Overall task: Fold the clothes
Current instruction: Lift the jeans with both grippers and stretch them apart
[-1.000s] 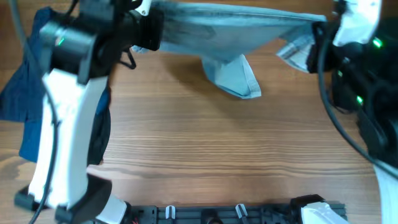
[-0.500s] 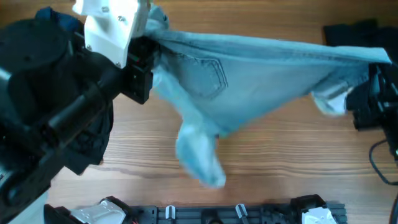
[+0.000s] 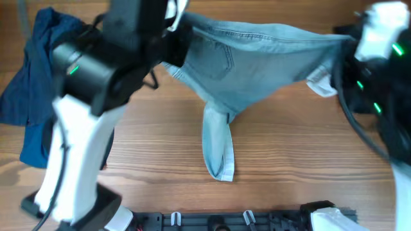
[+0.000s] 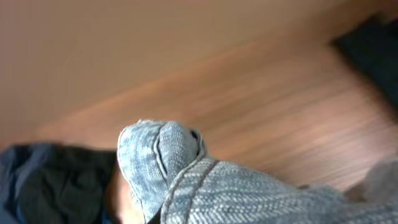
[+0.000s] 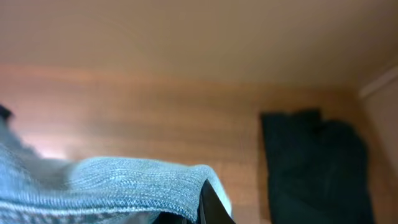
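Pale-blue denim shorts (image 3: 250,64) hang stretched by the waistband between my two grippers above the table, back pocket showing, one cuffed leg drooping to the wood at the front. My left gripper (image 3: 172,33) is shut on the left waistband end, and denim fills the lower part of the left wrist view (image 4: 249,193). My right gripper (image 3: 343,48) is shut on the right end; the fabric covers the lower right wrist view (image 5: 118,183). A royal-blue garment (image 3: 35,83) lies at the far left. A dark folded garment (image 5: 314,165) lies at the back right.
The wooden table (image 3: 302,160) runs to a black rail with clips (image 3: 212,219) along the front edge. A dark garment (image 4: 46,180) lies under my left arm beside the blue one.
The shorts went from a stretched sheet at the back, swung low toward the front, and now hang farther back again with one leg touching the table. Both arms shifted while keeping hold.
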Controlling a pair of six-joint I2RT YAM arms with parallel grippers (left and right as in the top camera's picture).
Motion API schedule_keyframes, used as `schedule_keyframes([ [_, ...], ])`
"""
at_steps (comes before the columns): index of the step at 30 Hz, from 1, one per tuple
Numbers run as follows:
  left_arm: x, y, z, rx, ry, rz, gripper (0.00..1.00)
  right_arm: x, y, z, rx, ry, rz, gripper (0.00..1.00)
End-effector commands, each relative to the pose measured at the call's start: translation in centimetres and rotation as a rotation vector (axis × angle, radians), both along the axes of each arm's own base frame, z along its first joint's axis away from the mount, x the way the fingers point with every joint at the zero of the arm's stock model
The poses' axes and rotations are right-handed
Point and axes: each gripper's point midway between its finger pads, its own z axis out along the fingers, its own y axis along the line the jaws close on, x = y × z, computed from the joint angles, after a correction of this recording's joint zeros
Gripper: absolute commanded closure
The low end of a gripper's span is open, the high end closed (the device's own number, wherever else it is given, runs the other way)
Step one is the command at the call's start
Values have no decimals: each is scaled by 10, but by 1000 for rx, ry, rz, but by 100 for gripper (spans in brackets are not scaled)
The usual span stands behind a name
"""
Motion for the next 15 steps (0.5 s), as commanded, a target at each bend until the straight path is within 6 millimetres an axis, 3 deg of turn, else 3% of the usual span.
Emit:
schedule_keyframes([
  [1, 42, 11, -41, 64, 75, 114, 96, 49, 13, -65, -14, 186, 33, 96],
  [9, 122, 45, -140, 105, 234, 281, 96, 147, 37, -189, 6, 363, 70, 96],
  [10, 131, 49, -148, 103, 238, 293, 96, 152, 39, -195, 9, 365, 73, 96],
  [13, 148, 56, -152, 85, 209, 316, 96, 171, 32, -195, 13, 310, 59, 96],
  [15, 166, 54, -119, 17, 75, 324, 96, 188, 8, -149, 28, 174, 16, 96],
])
